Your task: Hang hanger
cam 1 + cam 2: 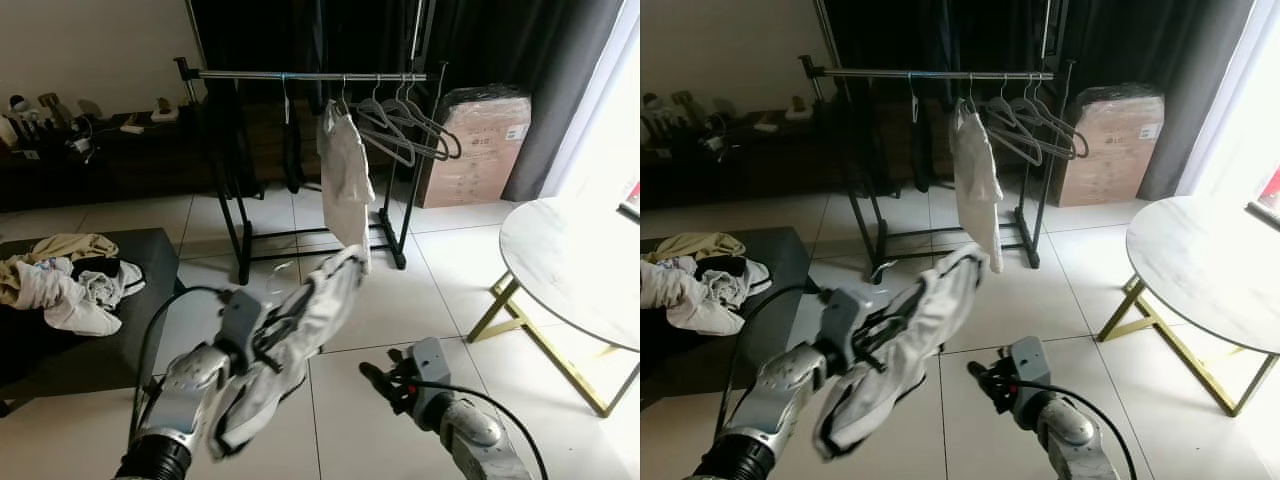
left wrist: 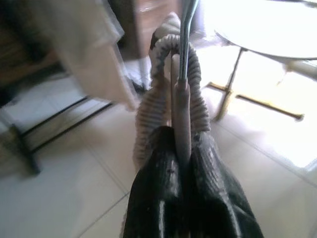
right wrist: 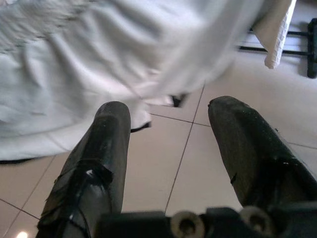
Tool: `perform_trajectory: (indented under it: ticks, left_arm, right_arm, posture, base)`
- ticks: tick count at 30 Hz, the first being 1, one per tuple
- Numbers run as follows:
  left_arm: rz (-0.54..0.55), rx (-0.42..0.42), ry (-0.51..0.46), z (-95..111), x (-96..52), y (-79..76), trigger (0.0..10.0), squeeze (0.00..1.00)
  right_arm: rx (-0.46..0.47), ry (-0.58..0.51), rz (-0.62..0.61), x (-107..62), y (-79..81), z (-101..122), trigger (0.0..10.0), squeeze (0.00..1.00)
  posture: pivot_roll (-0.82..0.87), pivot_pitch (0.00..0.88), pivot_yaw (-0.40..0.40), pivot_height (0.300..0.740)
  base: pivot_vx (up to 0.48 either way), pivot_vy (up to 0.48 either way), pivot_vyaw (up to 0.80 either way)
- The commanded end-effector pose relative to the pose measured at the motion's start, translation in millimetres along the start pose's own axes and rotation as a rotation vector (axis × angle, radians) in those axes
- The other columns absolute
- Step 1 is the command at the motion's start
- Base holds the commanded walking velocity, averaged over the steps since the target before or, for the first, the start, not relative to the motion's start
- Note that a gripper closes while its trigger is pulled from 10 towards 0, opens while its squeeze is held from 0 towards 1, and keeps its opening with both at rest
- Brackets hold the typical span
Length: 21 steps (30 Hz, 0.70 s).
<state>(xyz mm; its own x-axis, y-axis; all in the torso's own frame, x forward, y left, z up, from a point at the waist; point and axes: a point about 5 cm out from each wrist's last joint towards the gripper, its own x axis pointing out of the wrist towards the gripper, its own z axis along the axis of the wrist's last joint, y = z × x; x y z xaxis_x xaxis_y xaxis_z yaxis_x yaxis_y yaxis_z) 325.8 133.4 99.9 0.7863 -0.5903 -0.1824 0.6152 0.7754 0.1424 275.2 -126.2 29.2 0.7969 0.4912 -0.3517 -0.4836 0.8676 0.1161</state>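
One rack across the tiled floor, carrying a white shirt and several bare hangers. One round surface at right. One clothes pile on a dark surface at left. Left gripper: fingers clamped on a hanger draped with a white garment, held aloft short of the rack. Right gripper: fingers spread wide, holding nothing, low beside the garment.
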Motion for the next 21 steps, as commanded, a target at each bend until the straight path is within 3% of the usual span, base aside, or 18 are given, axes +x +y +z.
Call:
perform_trajectory:
  ticks: [1, 7, 9, 11, 14, 21]
  left_arm:
    - [-0.060, 0.004, 0.022, 10, 9.5, -19.8, 10.0, 0.00]
    - [-0.152, -0.043, 0.050, 25, 21.3, -57.8, 10.0, 0.00]
    - [-0.160, -0.051, 0.076, 25, 20.5, -62.1, 10.0, 0.00]
    - [-0.153, -0.075, 0.134, 30, 18.2, -71.2, 10.0, 0.00]
    - [-0.104, -0.094, 0.158, 34, 14.9, -72.8, 10.0, 0.00]
    - [0.081, -0.128, 0.213, 39, 12.9, -57.2, 10.0, 0.00]
  right_arm:
    - [-0.002, -0.018, -0.031, -4.8, 1.2, 12, 10.0, 0.00]
    - [0.034, -0.041, -0.140, -23.0, 3.3, 27, 10.0, 0.00]
    - [0.053, -0.034, -0.150, -26.9, 6.0, 30, 10.0, 0.00]
    - [0.099, -0.014, -0.142, -36.2, 18.4, 40, 10.0, 0.00]
    - [0.099, 0.006, -0.125, -41.8, 28.3, 48, 10.0, 0.00]
    - [0.139, 0.142, -0.135, -44.7, 30.6, 45, 10.0, 0.00]
  posture:
    - [-0.07, 0.062, 0.046, 0.740]
    - [-0.10, 0.075, 0.057, 0.740]
    - [-0.10, 0.076, 0.057, 0.740]
    - [-0.10, 0.078, 0.057, 0.740]
    - [-0.11, 0.084, 0.054, 0.740]
    - [-0.10, 0.106, 0.031, 0.740]
  base:
    - [0.000, 0.000, 0.00]
    - [0.000, 0.000, 0.00]
    - [0.000, 0.000, 0.00]
    - [0.000, 0.000, 0.00]
    - [0.000, 0.000, 0.00]
    - [0.000, 0.000, 0.00]
